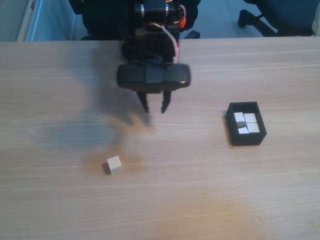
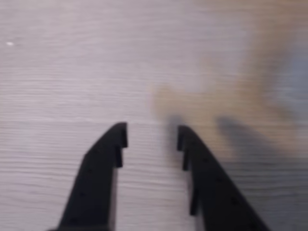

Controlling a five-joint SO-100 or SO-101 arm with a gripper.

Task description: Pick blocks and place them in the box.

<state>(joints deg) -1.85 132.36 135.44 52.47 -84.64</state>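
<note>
Your gripper (image 1: 155, 107) hangs released and empty; the loose block (image 1: 114, 164) lies farther out, to its right, well apart.

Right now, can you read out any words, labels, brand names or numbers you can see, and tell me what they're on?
None: no readable text in either view.
The blocks in the box and the loose block have plain faces.
The box, the gripper and the wooden table carry no legible label or number.

Lone block (image 1: 114, 164); others in box (image 1: 233, 129)
</note>
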